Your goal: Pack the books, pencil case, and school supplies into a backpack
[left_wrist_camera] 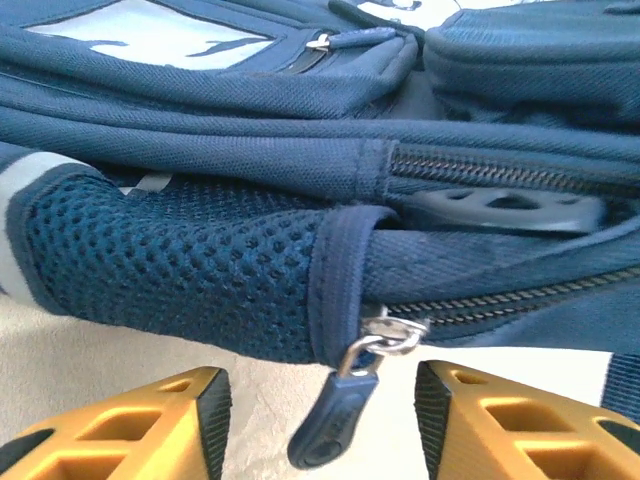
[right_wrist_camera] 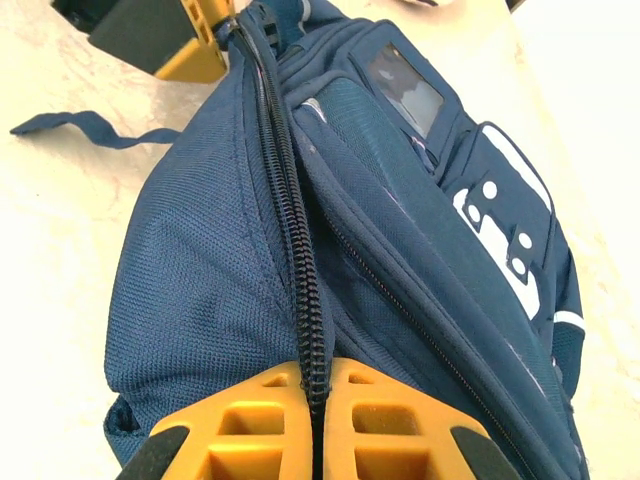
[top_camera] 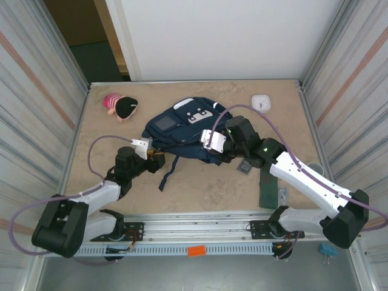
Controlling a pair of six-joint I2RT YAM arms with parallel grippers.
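Two end effectors share this step, which I judge to be working the main zipper of the backpack (top_camera: 182,128) lying mid-counter (top_camera: 206,188). The right end effector (right_wrist_camera: 312,405) is pressed together, pinching the backpack along its zipper track (right_wrist_camera: 290,200) at the bag's 4 o'clock edge in the top view. The left end effector (left_wrist_camera: 320,420) is spread at the bag's 7 o'clock corner, with its orange fingers (left_wrist_camera: 150,425) on either side of the dangling zipper pull (left_wrist_camera: 335,425) and touching nothing. To do this well, the left should close squarely on the tab rather than the metal ring. It should then draw along the line of the track, with the right pinch as an anchor so the fabric is taut and the mesh pocket beside it does not bunch. The left arm lies low, its forearm aiming toward 1 o'clock. The right arm is bent at the elbow, its wrist pitched down and pointing toward 10 o'clock. The dark green book (top_camera: 267,189) and dark grey slab (top_camera: 244,166) rest on the counter at the bag's 4 o'clock, not yet packed.
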